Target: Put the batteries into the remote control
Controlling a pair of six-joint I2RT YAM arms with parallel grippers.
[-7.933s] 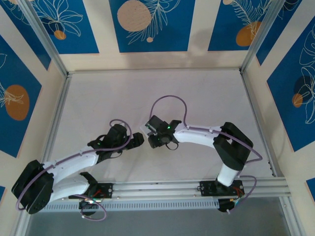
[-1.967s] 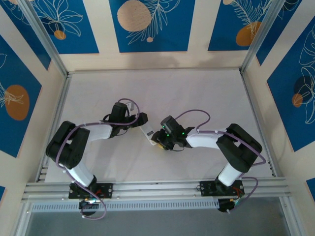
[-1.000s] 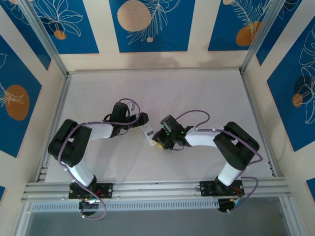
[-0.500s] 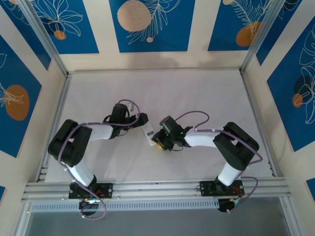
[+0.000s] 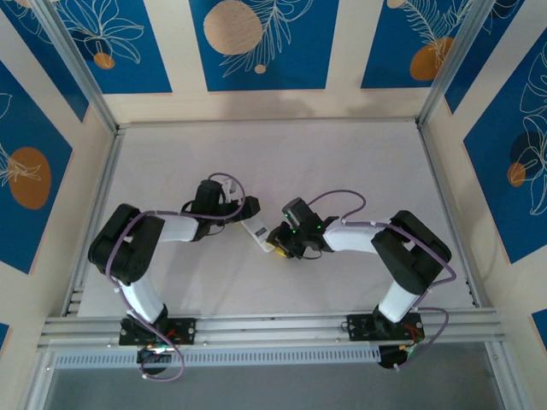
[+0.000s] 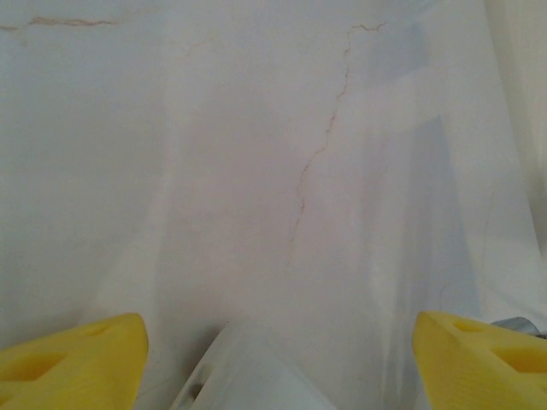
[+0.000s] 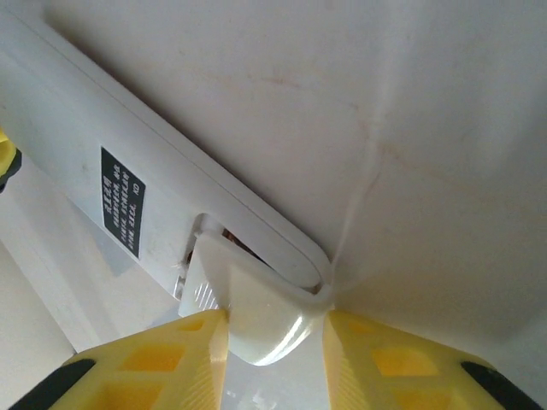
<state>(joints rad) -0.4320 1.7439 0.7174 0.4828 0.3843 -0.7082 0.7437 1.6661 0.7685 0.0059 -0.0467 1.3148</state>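
Now both arms converge on the remote control (image 5: 255,231) near the centre of the tabletop (image 5: 342,162), the left one having swung up from the near rail. The right gripper (image 7: 273,342), at the remote's 4 o'clock, pinches a small white cover (image 7: 256,316) against the open bay, where a dark sliver may be a battery (image 7: 232,242). The left gripper (image 6: 278,359), at 10 o'clock, stands wide and grips nothing. Loading looks nearly finished.

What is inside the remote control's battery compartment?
A small dark reddish bit shows at the compartment's edge. The white cover, pinched by the right gripper, hides the rest, so batteries cannot be confirmed.
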